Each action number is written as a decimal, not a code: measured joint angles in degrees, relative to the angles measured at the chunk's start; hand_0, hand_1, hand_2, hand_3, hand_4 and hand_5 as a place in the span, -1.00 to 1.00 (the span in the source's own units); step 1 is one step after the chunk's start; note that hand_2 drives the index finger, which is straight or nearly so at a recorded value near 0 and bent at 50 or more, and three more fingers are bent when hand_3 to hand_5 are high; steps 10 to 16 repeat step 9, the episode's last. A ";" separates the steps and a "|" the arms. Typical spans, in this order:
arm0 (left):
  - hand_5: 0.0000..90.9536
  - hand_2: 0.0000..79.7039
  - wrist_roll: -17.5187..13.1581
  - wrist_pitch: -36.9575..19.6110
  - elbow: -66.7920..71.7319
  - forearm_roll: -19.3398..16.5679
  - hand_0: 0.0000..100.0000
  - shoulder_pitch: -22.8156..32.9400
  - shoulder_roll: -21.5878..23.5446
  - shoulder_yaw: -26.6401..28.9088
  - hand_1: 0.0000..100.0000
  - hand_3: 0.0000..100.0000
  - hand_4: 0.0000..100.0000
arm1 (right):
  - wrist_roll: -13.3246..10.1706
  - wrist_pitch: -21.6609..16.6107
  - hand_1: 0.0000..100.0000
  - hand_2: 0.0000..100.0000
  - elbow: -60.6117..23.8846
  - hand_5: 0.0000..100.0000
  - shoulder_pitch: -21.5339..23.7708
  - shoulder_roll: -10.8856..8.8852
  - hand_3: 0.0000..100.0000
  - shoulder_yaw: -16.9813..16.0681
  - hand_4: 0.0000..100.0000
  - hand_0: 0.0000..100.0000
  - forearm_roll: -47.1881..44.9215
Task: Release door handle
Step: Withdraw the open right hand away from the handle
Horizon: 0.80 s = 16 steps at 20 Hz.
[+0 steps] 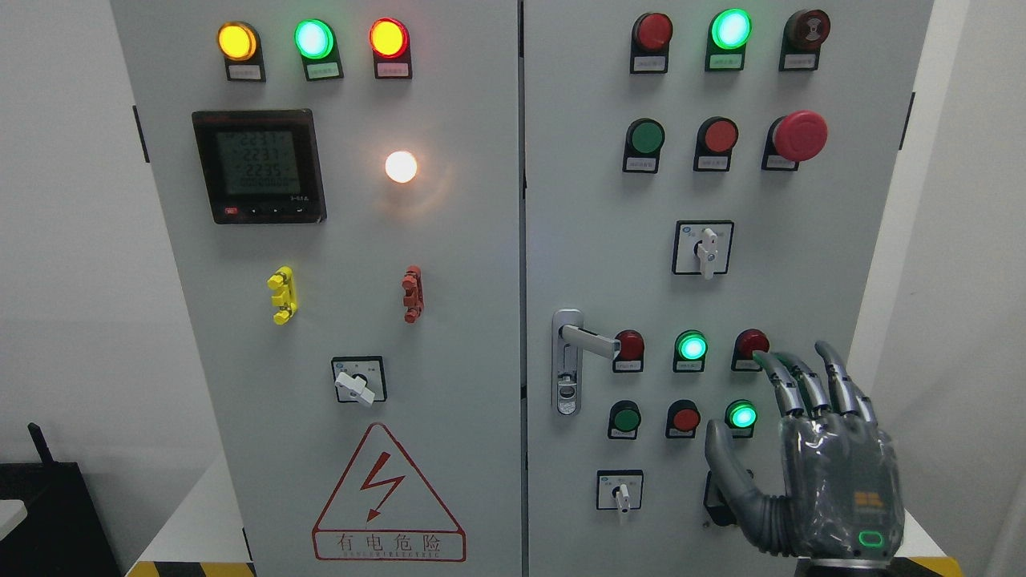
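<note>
Nearest the camera, the robot's right hand [809, 457] hovers at the lower right with fingers spread and thumb out, holding nothing. Beyond it, on the cabinet's right door [585, 200], the door handle [579, 353] sits near the centre seam, lever pointing right, well apart from the hand. The release looks done; only drawing the arm away seems left.
</note>
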 measured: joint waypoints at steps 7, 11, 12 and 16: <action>-1.00 -1.00 0.00 0.00 0.00 0.00 -0.76 0.00 0.00 0.00 -0.22 -1.00 -1.00 | -0.05 -0.59 -0.83 -1.00 -0.62 -1.00 -0.04 -0.46 -1.00 -0.16 -1.00 -0.18 -0.75; -1.00 -1.00 0.00 0.00 0.00 0.00 -0.76 0.00 0.00 0.00 -0.22 -1.00 -1.00 | -0.12 -0.60 -0.83 -1.00 -0.73 -1.00 -0.06 -0.54 -1.00 0.02 -1.00 -0.18 -0.85; -1.00 -1.00 0.00 0.00 0.00 0.00 -0.76 0.00 0.00 0.00 -0.22 -1.00 -1.00 | -0.12 -0.60 -0.83 -1.00 -0.73 -1.00 -0.06 -0.54 -1.00 0.02 -1.00 -0.18 -0.85; -1.00 -1.00 0.00 0.00 0.00 0.00 -0.76 0.00 0.00 0.00 -0.22 -1.00 -1.00 | -0.12 -0.60 -0.83 -1.00 -0.73 -1.00 -0.06 -0.54 -1.00 0.02 -1.00 -0.18 -0.85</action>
